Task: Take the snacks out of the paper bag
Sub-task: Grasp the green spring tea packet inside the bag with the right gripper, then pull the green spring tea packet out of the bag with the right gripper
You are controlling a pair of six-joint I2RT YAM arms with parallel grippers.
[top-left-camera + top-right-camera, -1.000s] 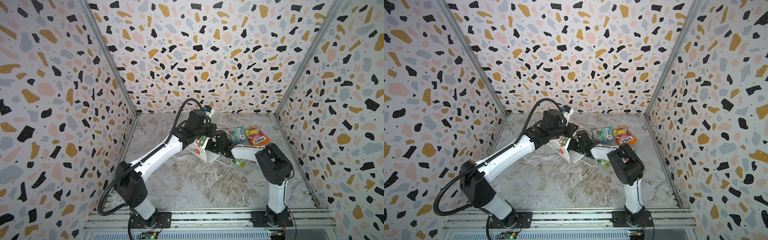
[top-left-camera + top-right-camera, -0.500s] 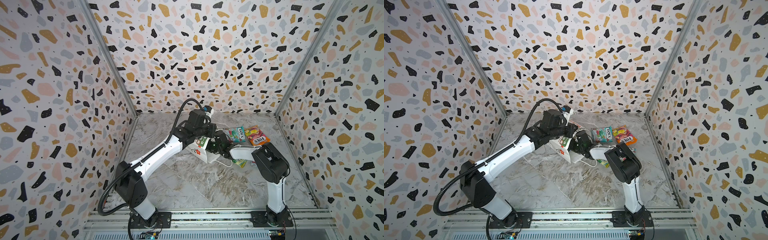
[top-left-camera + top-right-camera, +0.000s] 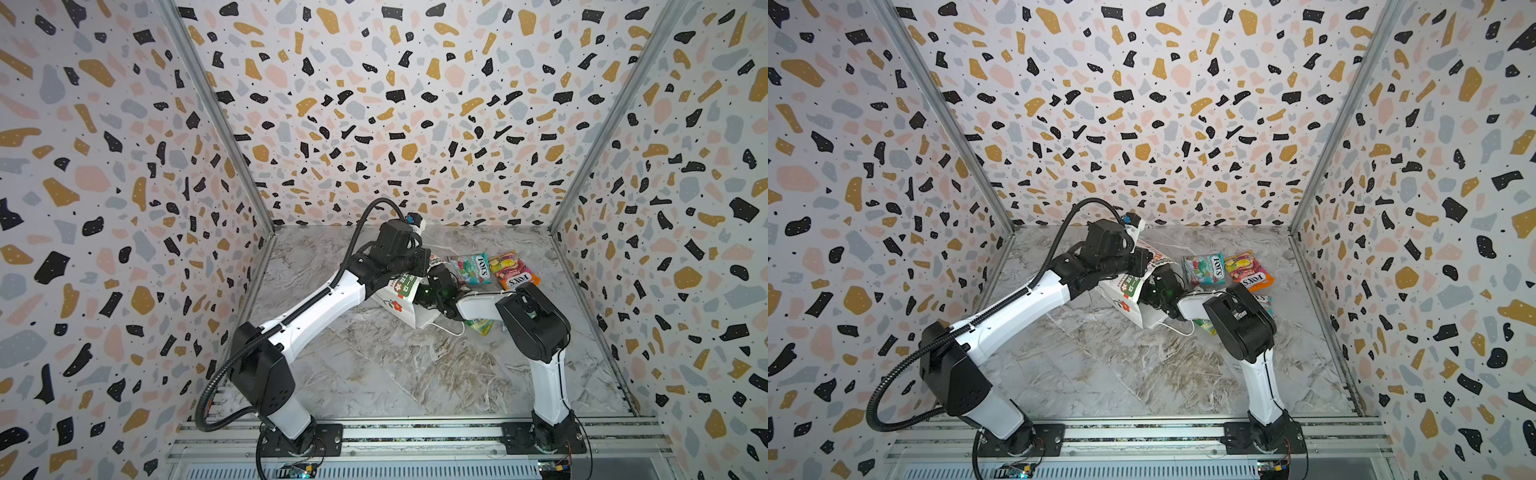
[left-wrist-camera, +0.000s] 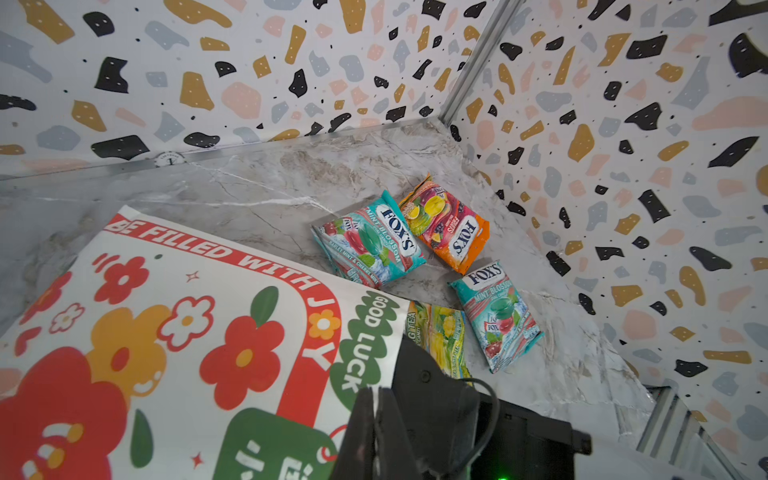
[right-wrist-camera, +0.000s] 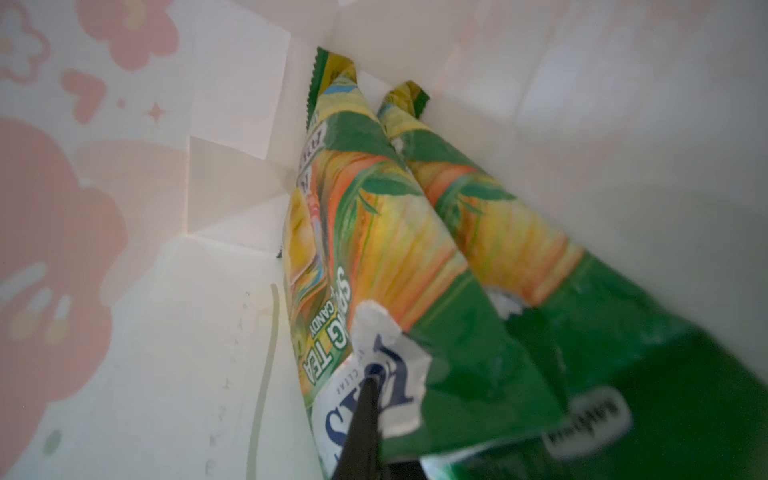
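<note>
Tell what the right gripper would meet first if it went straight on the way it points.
Shut on a green-yellow FOX'S packet, the right gripper would probably push it against the folded bottom of the paper bag.

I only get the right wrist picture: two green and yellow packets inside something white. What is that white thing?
Observer: A white paper gift bag with red flowers printed outside.
Visitor: Is it standing by itself?
Observer: No, the left gripper holds its edge, and it is tipped on its side.
Visitor: Any sweets out already?
Observer: Four lie on the marble table beside it: a glossy teal packet, another teal packet, an orange packet, a green-yellow packet.
</note>
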